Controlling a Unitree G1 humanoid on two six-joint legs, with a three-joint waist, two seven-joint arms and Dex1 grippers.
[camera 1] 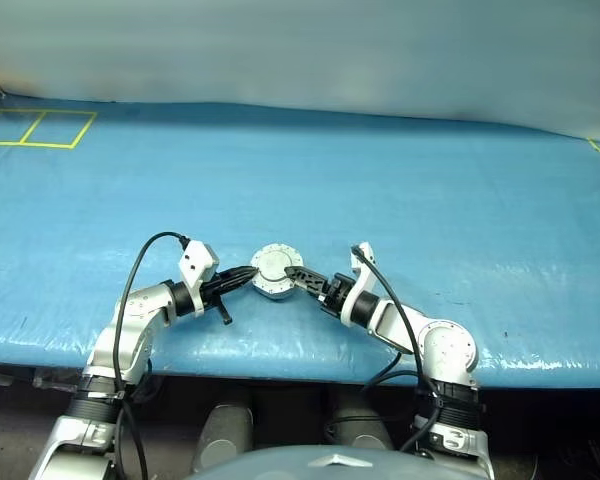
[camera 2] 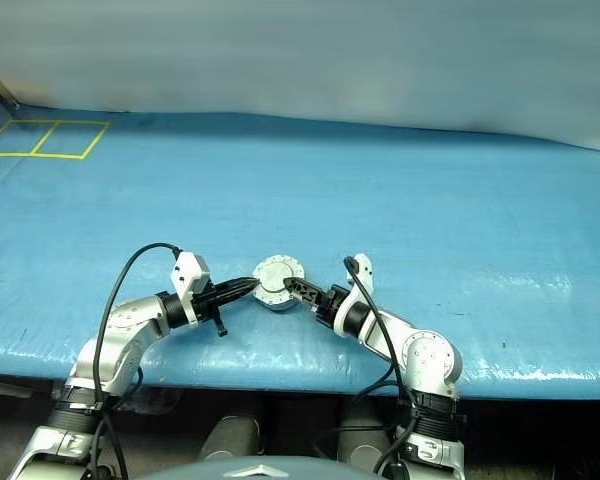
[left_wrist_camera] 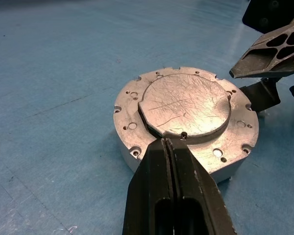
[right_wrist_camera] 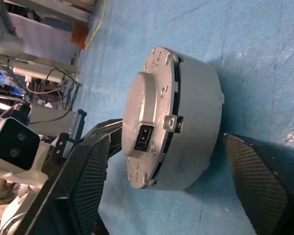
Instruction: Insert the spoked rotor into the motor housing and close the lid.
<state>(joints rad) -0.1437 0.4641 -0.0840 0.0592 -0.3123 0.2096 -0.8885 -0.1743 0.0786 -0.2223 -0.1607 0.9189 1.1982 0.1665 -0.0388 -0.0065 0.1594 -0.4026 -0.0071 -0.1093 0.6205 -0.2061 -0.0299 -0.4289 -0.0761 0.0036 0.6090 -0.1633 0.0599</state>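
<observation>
The lid [left_wrist_camera: 186, 105] sits shut on the motor housing [right_wrist_camera: 196, 132], right between the two grippers on the blue table [camera 1: 430, 200]. The left gripper [left_wrist_camera: 167, 143] has its fingers pressed together, tips touching the lid's edge. The right gripper [right_wrist_camera: 166, 161] is spread wide, one finger either side of the housing.

With the lid [left_wrist_camera: 186, 105] shut over the housing [right_wrist_camera: 196, 132], I cannot see inside it. My right gripper [right_wrist_camera: 171, 181] fingers run off the picture's edge in my wrist view.
</observation>
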